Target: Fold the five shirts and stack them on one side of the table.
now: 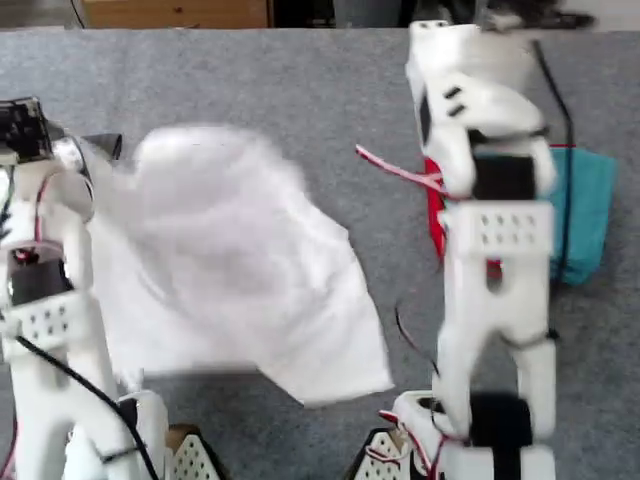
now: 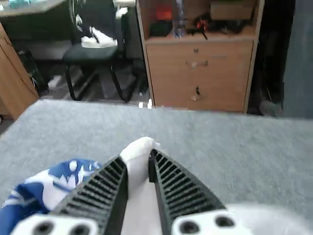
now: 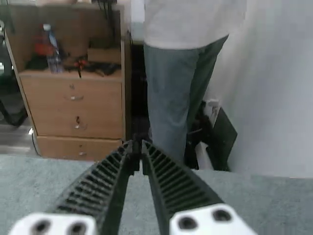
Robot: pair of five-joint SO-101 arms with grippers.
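**A:** Where's the white shirt?

**B:** On the left half of the table, loosely spread out. Our left gripper is clamped on a fold of it, w/ white cloth between the fingers.

**A:** And the right gripper?

**B:** Fingers together, nothing in them. It's held high, facing past the table's far edge.

**A:** What does the next move turn on?

**B:** The shirt's long axis. It runs diagonally from our left arm to a free corner at the near edge, between the two bases. That corner lies nearer our right arm, so we'd judge that arm takes it.

**A:** Count?

**B:** From above we see 3 shirts: 1 white, 1 red shirt and 1 teal shirt. Red & teal lie together on the right side, partly under the right arm. There's also 1 blue-patterned cloth just beside the left fingers. We can't tell if it's a separate shirt.
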